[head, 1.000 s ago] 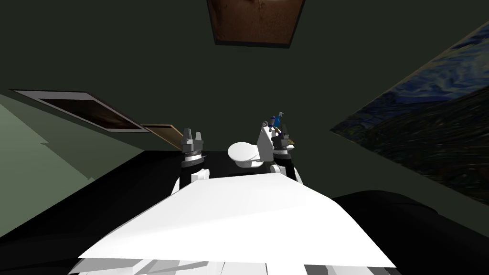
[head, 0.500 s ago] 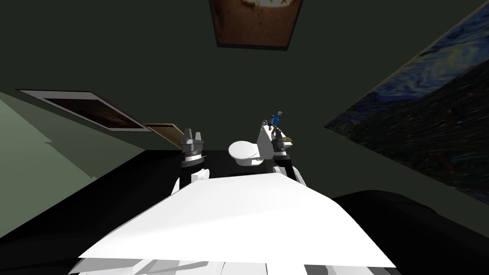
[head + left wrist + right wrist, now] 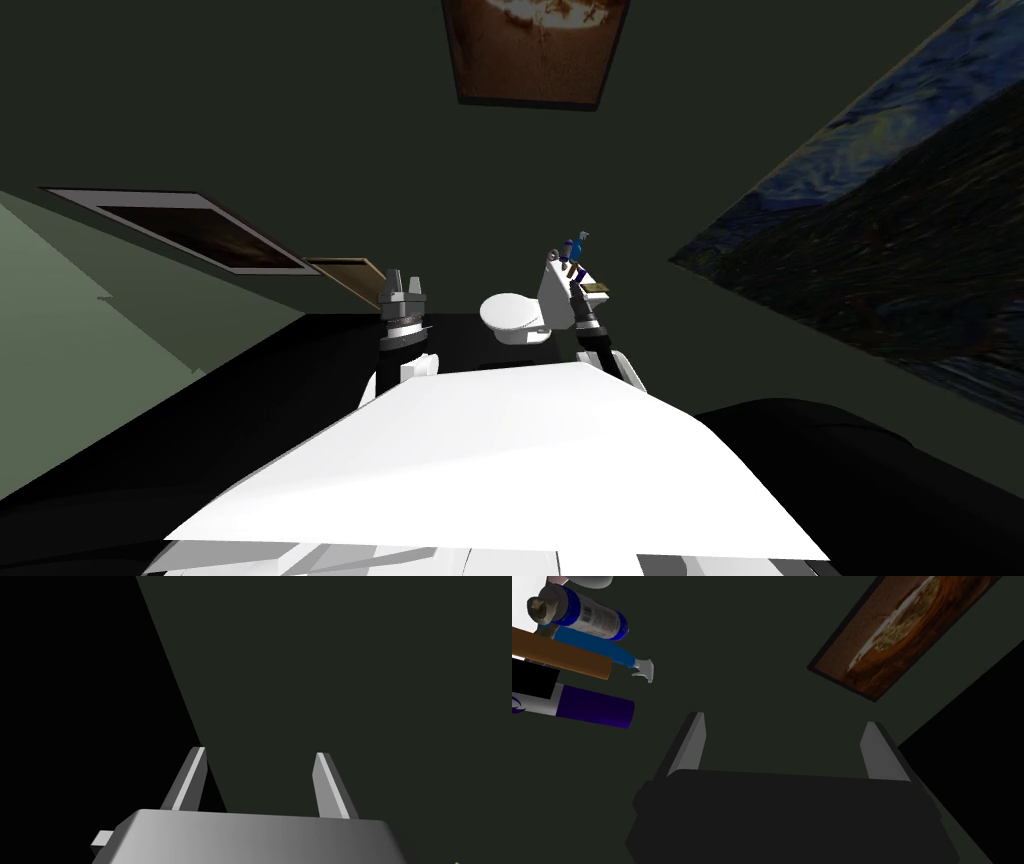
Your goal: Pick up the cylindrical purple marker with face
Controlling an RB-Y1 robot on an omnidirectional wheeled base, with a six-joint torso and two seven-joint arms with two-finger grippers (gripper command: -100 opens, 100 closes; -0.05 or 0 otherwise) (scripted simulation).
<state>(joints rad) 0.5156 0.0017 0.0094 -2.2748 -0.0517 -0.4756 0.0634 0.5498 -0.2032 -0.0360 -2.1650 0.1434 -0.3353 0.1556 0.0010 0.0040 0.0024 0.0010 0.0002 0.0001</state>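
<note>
Step in hand: the approach is being made by the right arm; by the look of it, no grasp is being attempted yet.
Marker: the purple marker [image 3: 594,708] is being seen standing upright, purple end jutting up free, with a white band and a black part below it; a face cannot be made out.
Neighbours: a brown stick [image 3: 562,656] is standing just beside the marker; a blue spray bottle [image 3: 607,653] and a blue-labelled tube [image 3: 582,616] are standing beyond the stick.
Support: in the head view the cluster is being carried on top of the white toilet cistern [image 3: 553,292], behind the toilet seat [image 3: 512,318].
Right pincer: the right pincer [image 3: 784,748] is being held wide open and empty; the marker is standing outside the gap, off beyond one finger and apart from it.
Left pincer: the left pincer [image 3: 260,783] is being held open and empty, raised on the far side of the toilet, well apart from the cluster.
Next move: the right hand probably needs shifting sideways until the marker's free purple end is sitting between the fingers, which then need closing across the barrel.
Risk: the brown stick is likely to be nudged or caught, being so close.
</note>
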